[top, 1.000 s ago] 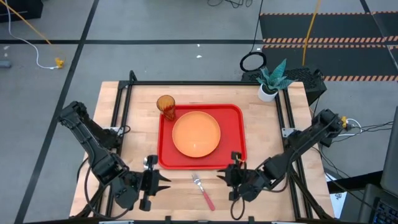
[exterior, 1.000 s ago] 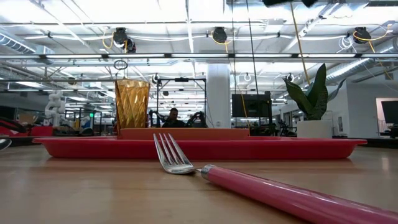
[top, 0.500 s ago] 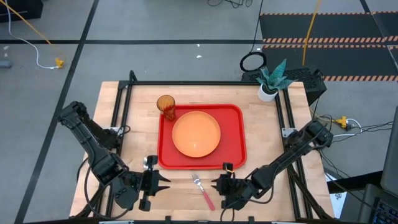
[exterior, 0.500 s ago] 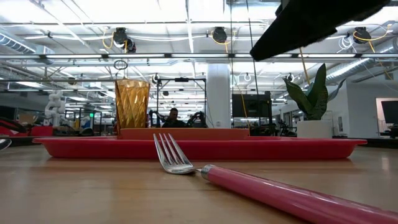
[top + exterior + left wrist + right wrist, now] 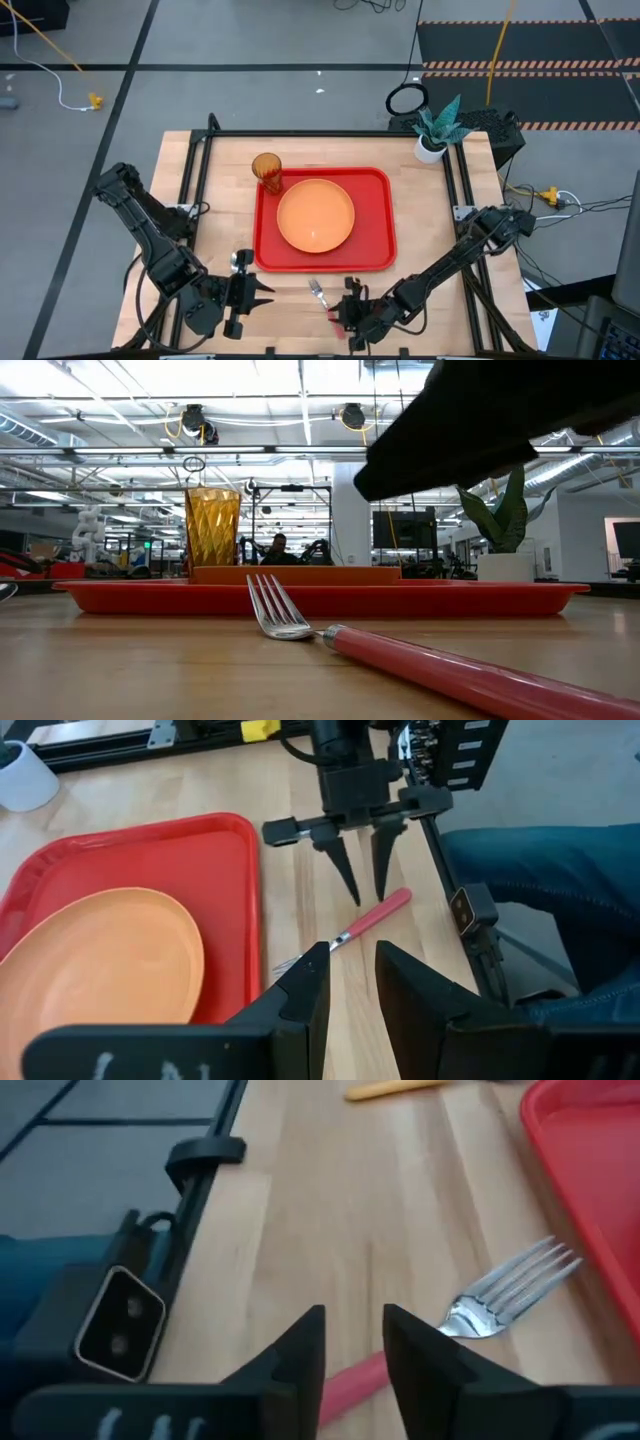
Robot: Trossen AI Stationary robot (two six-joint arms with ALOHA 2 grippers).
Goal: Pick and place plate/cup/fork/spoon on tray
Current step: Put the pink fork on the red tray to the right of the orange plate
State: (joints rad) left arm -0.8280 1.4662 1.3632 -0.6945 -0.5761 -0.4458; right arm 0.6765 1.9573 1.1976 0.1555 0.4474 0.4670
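Pink-handled fork (image 5: 324,300) beneath parted right gripper (image 5: 365,895) fingers.

You have a grey floor (image 5: 300,40) with dark tape lines around the wooden tabletop (image 5: 225,220), a potted plant (image 5: 435,125) at its far corner, and strip lights (image 5: 300,400) across the ceiling.
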